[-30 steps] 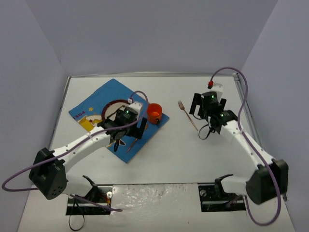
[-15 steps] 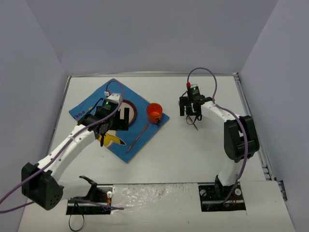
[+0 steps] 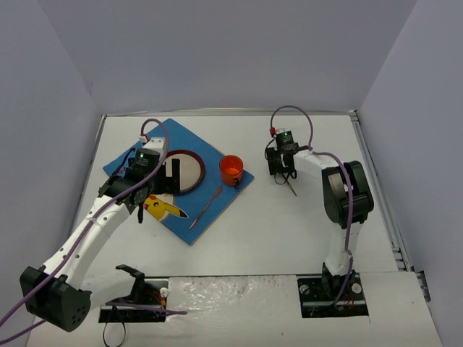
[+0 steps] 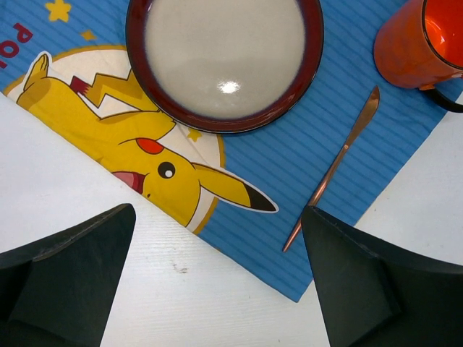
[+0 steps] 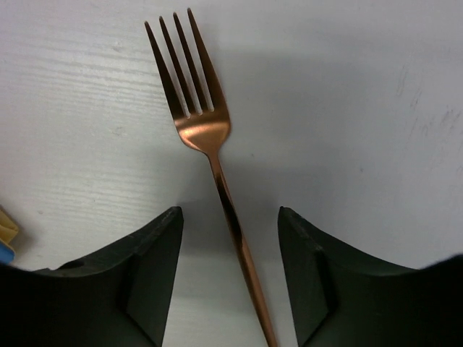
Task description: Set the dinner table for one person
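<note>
The white dinner table (image 3: 289,231) carries a blue placemat (image 3: 217,199) with a yellow cartoon figure. On the mat are a red-rimmed plate (image 3: 189,170), an orange cup (image 3: 231,170) and a copper knife (image 3: 207,207). My left gripper (image 3: 165,179) is open and empty, hovering over the mat's near-left edge; its view shows the plate (image 4: 224,58), the cup (image 4: 416,47), the knife (image 4: 336,163) and the gripper (image 4: 217,213). A copper fork (image 5: 202,130) lies on bare table right of the mat. My right gripper (image 5: 230,213) is open, one jaw on each side of the fork's handle (image 3: 292,188), not closed on it.
Grey walls enclose the table on three sides, with a thin metal rim (image 3: 376,173) along the right edge. The arm bases (image 3: 333,293) and purple cables sit at the near edge. The mat's near-left edge lies under the left gripper.
</note>
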Controlling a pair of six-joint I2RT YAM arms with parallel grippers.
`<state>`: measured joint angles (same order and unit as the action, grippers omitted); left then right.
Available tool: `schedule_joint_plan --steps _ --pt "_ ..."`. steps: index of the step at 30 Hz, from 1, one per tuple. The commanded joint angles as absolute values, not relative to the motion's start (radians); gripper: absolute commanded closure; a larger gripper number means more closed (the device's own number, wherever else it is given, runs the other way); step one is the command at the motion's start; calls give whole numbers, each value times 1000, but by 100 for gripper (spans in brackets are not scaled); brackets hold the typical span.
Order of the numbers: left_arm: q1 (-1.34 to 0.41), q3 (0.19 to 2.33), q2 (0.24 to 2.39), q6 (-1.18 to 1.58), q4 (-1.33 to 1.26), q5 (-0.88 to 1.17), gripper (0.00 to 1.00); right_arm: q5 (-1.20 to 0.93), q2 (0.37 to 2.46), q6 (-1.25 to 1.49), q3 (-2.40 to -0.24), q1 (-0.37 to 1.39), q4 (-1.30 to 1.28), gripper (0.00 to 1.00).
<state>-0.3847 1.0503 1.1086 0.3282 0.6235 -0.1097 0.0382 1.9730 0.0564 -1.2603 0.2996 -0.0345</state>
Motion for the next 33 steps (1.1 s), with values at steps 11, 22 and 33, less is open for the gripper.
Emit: schedule_joint_plan --steps 11,22,33 --pt "-356 1054 1057 315 588 -103 3 -41 1920 174 -1182 297 -53 97" --pt "-350 1053 1042 338 590 -87 3 75 1628 587 -912 493 -106 100" --pt "-362 1046 1063 442 565 -14 3 117 1623 789 -890 704 -125 73"
